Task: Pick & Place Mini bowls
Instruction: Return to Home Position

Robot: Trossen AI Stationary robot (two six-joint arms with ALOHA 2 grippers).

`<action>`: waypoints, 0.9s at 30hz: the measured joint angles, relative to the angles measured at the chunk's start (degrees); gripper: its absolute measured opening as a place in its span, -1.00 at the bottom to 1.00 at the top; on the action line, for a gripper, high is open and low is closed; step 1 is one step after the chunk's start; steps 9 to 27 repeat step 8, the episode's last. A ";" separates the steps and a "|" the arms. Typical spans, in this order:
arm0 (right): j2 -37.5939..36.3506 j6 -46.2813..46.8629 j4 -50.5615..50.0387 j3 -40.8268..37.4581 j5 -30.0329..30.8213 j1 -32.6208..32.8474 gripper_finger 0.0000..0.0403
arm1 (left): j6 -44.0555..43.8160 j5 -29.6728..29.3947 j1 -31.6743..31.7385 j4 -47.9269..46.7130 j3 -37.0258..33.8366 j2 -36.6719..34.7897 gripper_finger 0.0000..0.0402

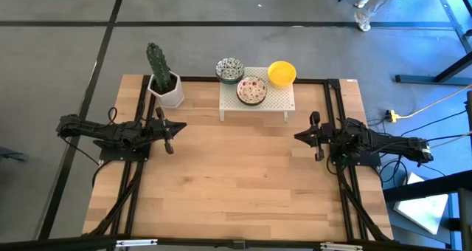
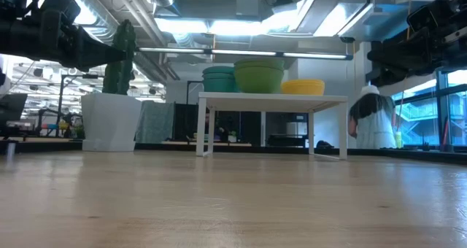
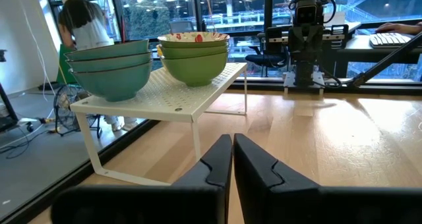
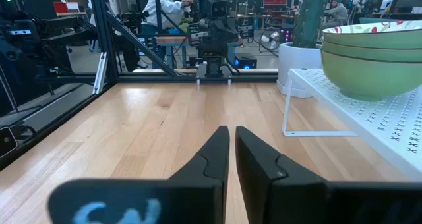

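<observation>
Left gripper and right gripper: closed, empty, above opposite table sides. Mini bowls stacked on white rack.

On the near side of the rack, the table is bare wood, open between the left gripper and the right gripper. Three bowl stacks crowd the rack's top. The cactus pot blocks the room near its left end.
</observation>
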 joint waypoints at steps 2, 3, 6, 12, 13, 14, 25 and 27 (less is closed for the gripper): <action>0.00 0.00 0.00 0.00 0.02 0.00 -0.85 | 0.01 0.00 0.00 -0.01 0.00 -0.01 -0.94; 0.00 0.00 0.00 0.00 0.01 0.00 -0.85 | 0.00 0.01 0.00 -0.01 -0.01 0.01 -0.94; 0.00 0.00 0.00 0.00 0.00 0.00 -0.85 | 0.01 -0.01 0.00 -0.01 0.01 0.01 -0.93; 0.00 0.00 0.00 0.00 0.02 0.00 -0.85 | 0.00 0.00 0.00 -0.01 0.00 0.00 -0.92; 0.00 0.00 0.00 0.00 0.02 0.00 -0.85 | 0.00 0.00 0.00 -0.01 0.00 0.00 -0.92; 0.00 0.00 0.00 0.00 0.02 0.00 -0.85 | 0.00 0.00 0.00 -0.01 0.00 0.00 -0.92; 0.00 0.00 0.00 0.00 0.02 0.00 -0.85 | 0.00 0.00 0.00 -0.01 0.00 0.00 -0.92; 0.00 0.00 0.00 0.00 0.02 0.00 -0.85 | 0.00 0.00 0.00 -0.01 0.00 0.00 -0.92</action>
